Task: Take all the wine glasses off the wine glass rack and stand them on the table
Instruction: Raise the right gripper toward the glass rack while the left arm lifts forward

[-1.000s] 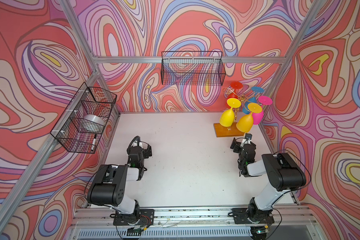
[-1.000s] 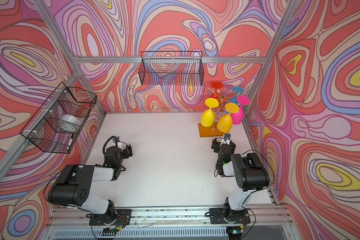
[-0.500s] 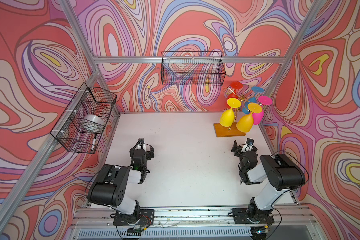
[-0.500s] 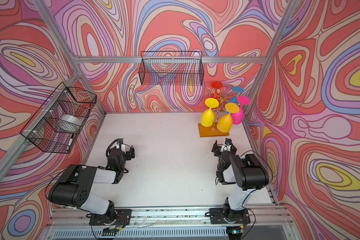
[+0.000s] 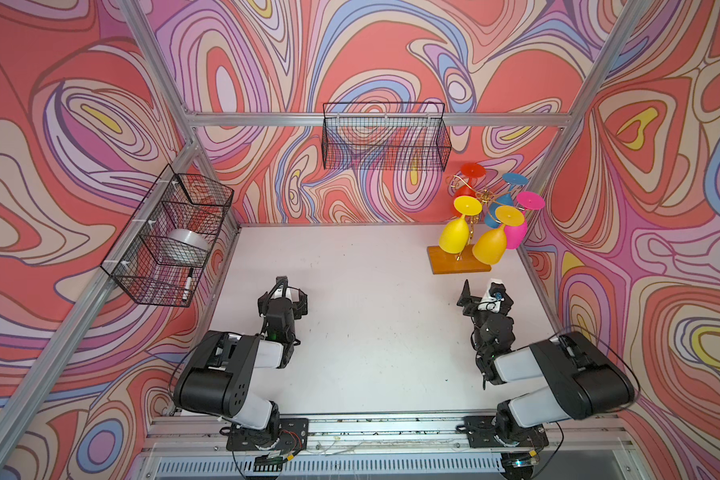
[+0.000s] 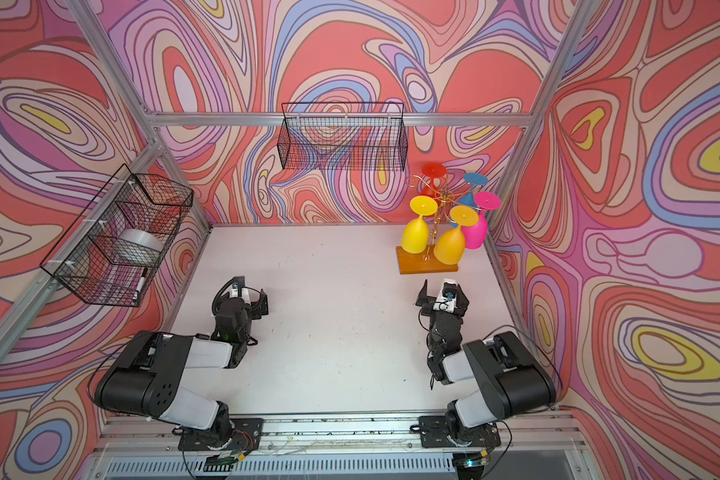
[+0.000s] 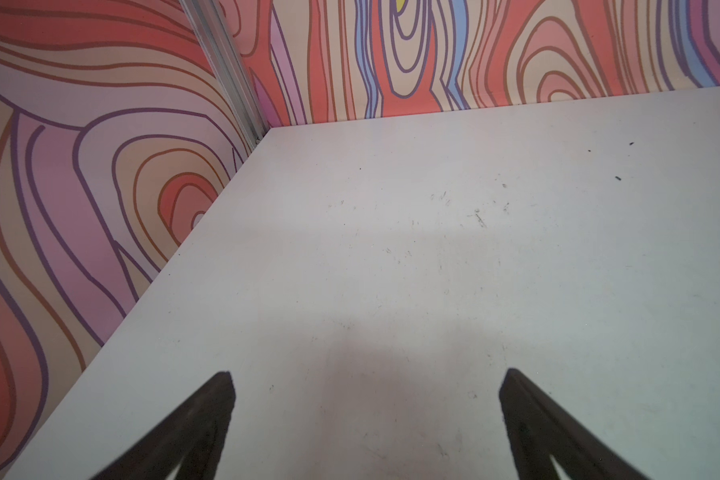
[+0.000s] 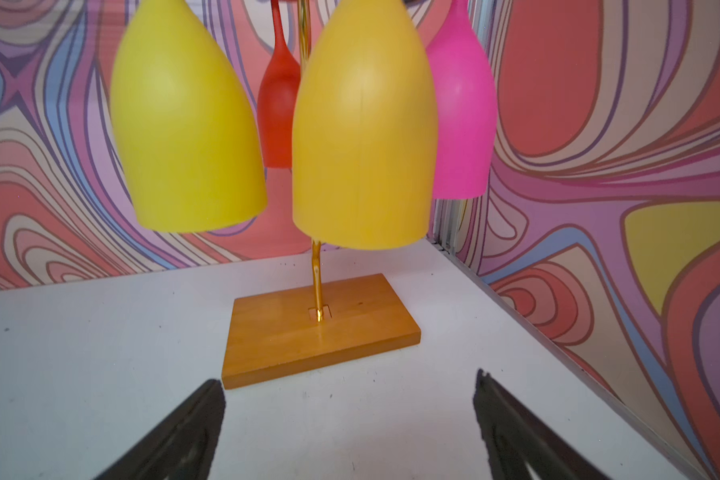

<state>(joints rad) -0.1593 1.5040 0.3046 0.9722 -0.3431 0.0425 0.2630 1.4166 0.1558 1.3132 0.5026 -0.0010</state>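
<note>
Bearing wine glass rack (image 5: 449, 261), white table (image 5: 371, 340); swirled walls (image 5: 80, 187).

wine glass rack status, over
Left gripper open, empty. Right gripper open, empty, facing wine glass rack. Five glasses hang there, none taken. Nothing in the way.

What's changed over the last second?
Only slight shifts: the left tool nudged toward the middle, and the right tool re-angled in front of the rack. Both stay open; nothing taken or released. Rack, glasses and baskets unchanged.
</note>
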